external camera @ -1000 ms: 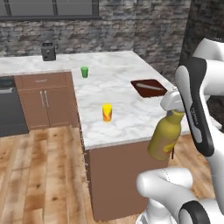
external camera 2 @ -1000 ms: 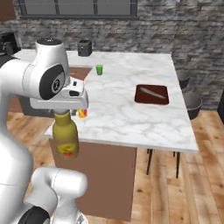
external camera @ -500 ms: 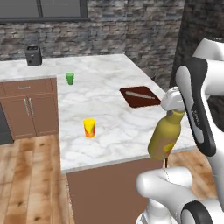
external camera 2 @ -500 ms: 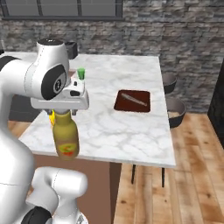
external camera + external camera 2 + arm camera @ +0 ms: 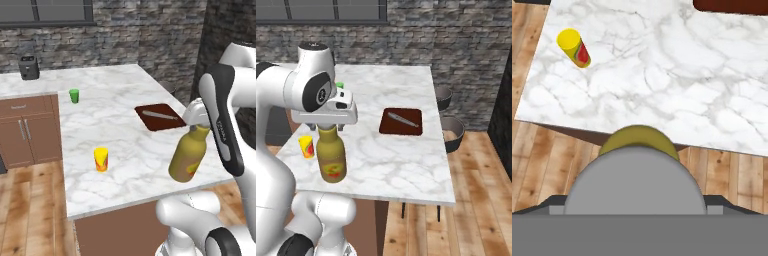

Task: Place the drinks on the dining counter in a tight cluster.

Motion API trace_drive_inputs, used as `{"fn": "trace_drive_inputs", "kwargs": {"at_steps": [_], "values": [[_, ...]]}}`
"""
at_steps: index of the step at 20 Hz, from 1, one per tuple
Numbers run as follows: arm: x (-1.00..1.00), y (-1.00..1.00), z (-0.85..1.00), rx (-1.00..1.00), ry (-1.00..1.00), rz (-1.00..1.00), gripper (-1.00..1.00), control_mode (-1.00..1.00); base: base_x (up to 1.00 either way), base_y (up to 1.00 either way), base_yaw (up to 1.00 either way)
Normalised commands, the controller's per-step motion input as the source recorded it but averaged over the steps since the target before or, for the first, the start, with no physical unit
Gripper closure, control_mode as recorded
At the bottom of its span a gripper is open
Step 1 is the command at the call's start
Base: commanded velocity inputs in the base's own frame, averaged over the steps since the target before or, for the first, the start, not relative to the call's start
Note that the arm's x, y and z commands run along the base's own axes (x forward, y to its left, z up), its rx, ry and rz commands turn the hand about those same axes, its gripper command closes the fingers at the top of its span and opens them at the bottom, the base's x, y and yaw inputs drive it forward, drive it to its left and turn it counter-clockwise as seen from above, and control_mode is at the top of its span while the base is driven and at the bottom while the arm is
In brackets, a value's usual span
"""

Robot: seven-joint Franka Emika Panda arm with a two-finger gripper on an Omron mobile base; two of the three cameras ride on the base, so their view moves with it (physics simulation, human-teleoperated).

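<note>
Gripper (image 5: 327,127) holds the big mustard-amber bottle (image 5: 331,158) by its grey cap, hanging over the near edge of the white marble dining counter (image 5: 401,155); set down too near that edge, it could tip off.

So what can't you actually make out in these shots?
- Gripper fingers: hand view, hidden behind the mustard bottle's grey cap.
- Bottle label text: both base views, too small.
- Tool on the brown board: too small to identify.
- Counter's left end: left base view, cut off by the edge.
</note>
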Motion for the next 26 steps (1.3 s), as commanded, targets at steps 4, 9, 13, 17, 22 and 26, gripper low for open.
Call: {"fn": "trace_drive_inputs", "kwargs": {"at_steps": [4,9,13,17,22,26], "values": [[0.00,0.00,0.00,0.00,0.00,0.00,1.00,1.00,0.00,0.00,0.00],[0.00,0.00,0.00,0.00,0.00,0.00,1.00,1.00,0.00,0.00,0.00],[0.37,0.30,0.00,-0.01,0.07,0.00,1.00,-1.00,0.10,0.09,0.00],[0.96,0.64,0.00,0.00,0.13,0.00,1.00,-1.00,0.00,0.00,0.00],[0.96,0.20,0.00,0.00,0.10,0.04,1.00,-1.00,0.00,0.00,0.00],[0.98,-0.10,-0.14,0.00,0.05,0.08,1.00,-1.00,0.00,0.00,0.00]]}}
